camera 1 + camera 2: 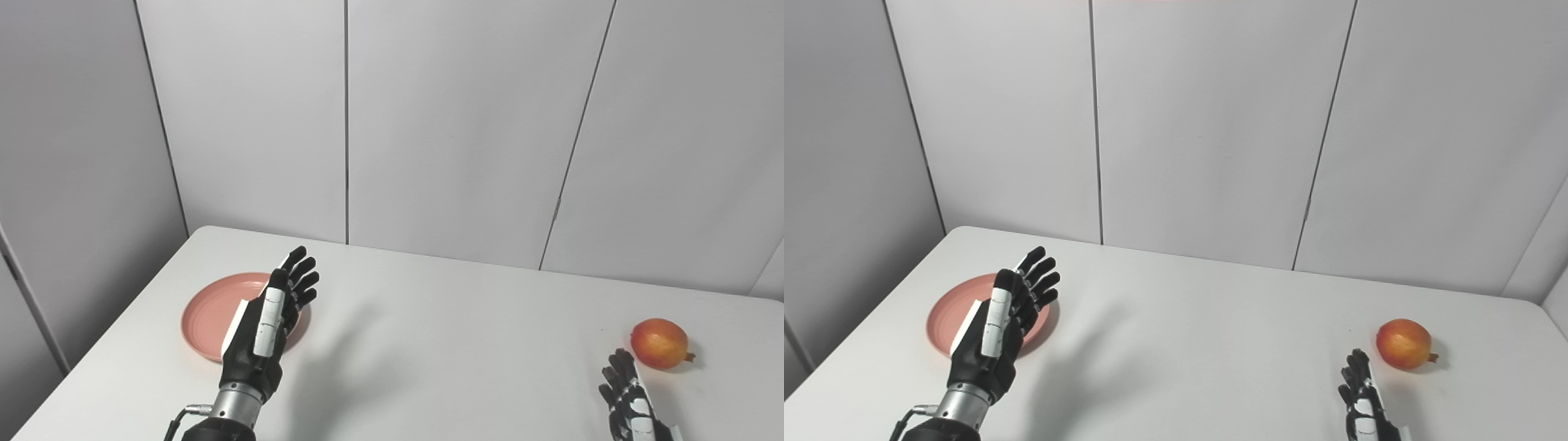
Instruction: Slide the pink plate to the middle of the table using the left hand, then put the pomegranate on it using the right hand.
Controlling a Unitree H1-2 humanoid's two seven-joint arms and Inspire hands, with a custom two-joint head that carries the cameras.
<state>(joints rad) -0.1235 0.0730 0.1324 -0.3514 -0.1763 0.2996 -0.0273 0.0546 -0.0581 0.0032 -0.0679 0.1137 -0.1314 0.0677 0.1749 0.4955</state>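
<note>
The pink plate (211, 312) lies flat on the white table (429, 343) at the left side. My left hand (272, 318) hovers over the plate's right half, fingers straight and spread, holding nothing. The hand hides part of the plate's right rim. A red-orange pomegranate (659, 343) rests on the table at the far right. My right hand (628, 392) sits low at the bottom edge, just left of and nearer than the pomegranate, fingers extended and apart from the fruit.
Grey wall panels (429, 122) stand right behind the table's far edge. The table's left edge (110, 331) runs close to the plate. Bare tabletop (1200, 343) stretches between the plate and the pomegranate.
</note>
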